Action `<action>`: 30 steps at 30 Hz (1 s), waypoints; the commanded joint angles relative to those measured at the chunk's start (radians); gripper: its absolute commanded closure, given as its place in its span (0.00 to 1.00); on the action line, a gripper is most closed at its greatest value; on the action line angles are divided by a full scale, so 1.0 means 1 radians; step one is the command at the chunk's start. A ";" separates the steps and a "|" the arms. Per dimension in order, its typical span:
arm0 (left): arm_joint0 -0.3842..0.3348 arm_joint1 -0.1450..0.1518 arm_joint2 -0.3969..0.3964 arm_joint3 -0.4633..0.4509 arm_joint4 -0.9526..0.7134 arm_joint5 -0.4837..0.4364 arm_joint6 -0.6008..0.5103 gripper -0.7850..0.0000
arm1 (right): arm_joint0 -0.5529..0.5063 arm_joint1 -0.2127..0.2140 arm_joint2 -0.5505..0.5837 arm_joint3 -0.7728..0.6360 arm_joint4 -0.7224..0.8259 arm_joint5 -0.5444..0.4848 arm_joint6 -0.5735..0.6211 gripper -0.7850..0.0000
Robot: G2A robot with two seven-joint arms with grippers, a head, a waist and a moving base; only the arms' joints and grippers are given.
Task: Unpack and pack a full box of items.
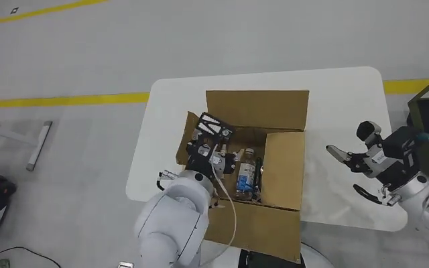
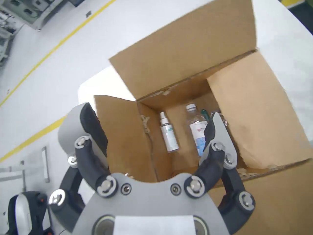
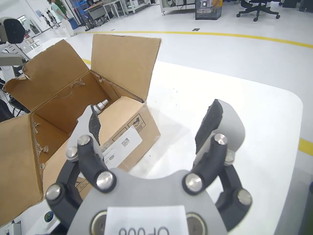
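Observation:
An open cardboard box (image 1: 268,110) stands on the white table (image 1: 342,94), its right flap folded inward. On its floor lie a clear water bottle (image 2: 197,130), a small white spray bottle (image 2: 168,133) and a dark bottle (image 1: 259,175) beside them. My left gripper (image 2: 154,128) hangs open above the box's left side (image 1: 214,137), with nothing between its fingers (image 2: 94,125). My right gripper (image 1: 346,173) is open over bare table to the right of the box (image 3: 132,113), also holding nothing (image 3: 154,123). A white bottle cap (image 3: 101,104) peeks over the box wall.
The box takes up the table's middle; bare tabletop (image 3: 220,94) lies to its right and behind it. A shipping label (image 3: 122,145) is on the box's outer right wall. A dark green frame (image 1: 421,107) stands past the table's right edge.

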 commanded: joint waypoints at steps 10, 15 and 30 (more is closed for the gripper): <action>0.002 0.001 0.049 0.057 -0.108 -0.010 -0.031 0.00 | 0.000 0.000 0.000 0.000 0.000 0.000 0.000 0.00; 0.002 0.001 0.049 0.057 -0.108 -0.010 -0.031 0.00 | 0.000 0.000 0.000 0.000 0.000 0.000 0.000 0.00; 0.002 0.003 -0.011 0.262 -0.404 0.162 0.100 0.00 | 0.000 0.000 0.000 0.000 0.000 0.000 0.000 0.00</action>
